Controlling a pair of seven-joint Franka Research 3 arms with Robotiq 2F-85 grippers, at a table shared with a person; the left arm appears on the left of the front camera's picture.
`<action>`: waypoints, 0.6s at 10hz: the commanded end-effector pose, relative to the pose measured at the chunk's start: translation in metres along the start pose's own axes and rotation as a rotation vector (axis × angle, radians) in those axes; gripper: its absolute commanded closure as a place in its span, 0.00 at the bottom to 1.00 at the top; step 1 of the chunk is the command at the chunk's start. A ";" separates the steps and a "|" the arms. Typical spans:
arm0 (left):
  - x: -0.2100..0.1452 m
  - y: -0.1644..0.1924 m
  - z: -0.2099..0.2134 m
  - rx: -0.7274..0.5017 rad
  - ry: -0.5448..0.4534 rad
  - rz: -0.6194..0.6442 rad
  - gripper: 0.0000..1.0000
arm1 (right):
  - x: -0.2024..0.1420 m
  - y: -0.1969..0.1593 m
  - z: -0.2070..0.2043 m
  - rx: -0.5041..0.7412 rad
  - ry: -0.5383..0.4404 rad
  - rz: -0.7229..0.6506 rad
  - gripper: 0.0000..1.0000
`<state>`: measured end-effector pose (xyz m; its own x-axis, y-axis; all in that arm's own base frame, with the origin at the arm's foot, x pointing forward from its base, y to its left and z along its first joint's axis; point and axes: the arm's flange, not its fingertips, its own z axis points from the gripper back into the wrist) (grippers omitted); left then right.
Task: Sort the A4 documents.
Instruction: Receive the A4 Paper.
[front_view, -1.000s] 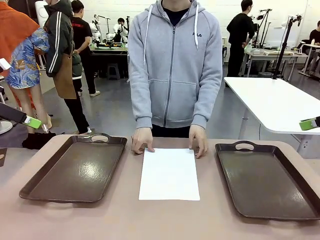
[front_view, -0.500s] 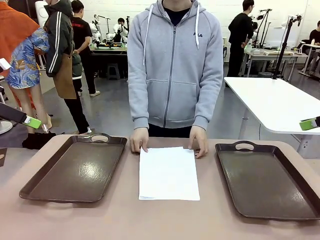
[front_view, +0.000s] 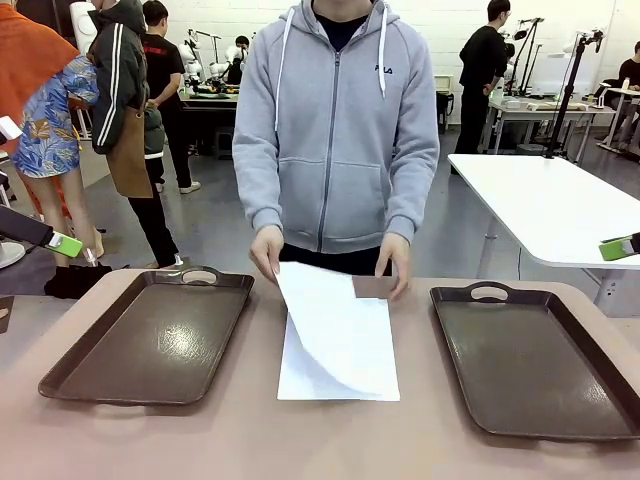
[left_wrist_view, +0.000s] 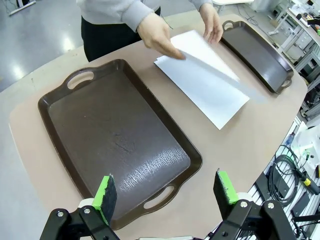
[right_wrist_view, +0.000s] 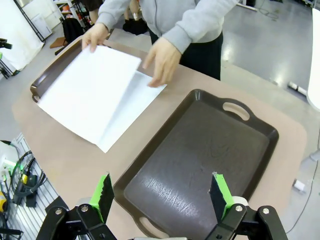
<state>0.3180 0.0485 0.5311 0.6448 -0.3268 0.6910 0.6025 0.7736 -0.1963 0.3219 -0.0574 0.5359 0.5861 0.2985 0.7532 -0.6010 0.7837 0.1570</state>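
1 readable mark, front view: small dark brand logo "FILA" on upper chest, pic-right side, of the grey zip hoodie worn by person at tabletop's far edge. Letters tiny, just legible.

Left gripper and right gripper, jaws spread wide, apparently high above either side.

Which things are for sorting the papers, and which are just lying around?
For the job: paper sheets, the person's hand lifting the top one, left tray, right tray (likely).
Just around: white table behind, people farther back.
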 end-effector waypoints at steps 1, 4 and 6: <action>0.001 0.001 -0.001 -0.005 -0.008 -0.004 0.00 | 0.000 0.000 -0.001 0.018 -0.007 0.000 0.00; 0.001 0.001 -0.001 -0.005 -0.008 -0.004 0.00 | 0.000 0.000 -0.001 0.018 -0.007 0.000 0.00; 0.001 0.001 -0.001 -0.005 -0.008 -0.004 0.00 | 0.000 0.000 -0.001 0.018 -0.007 0.000 0.00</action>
<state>0.3180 0.0485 0.5311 0.6448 -0.3269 0.6909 0.6025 0.7736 -0.1963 0.3219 -0.0574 0.5359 0.5861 0.2986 0.7532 -0.6010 0.7837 0.1570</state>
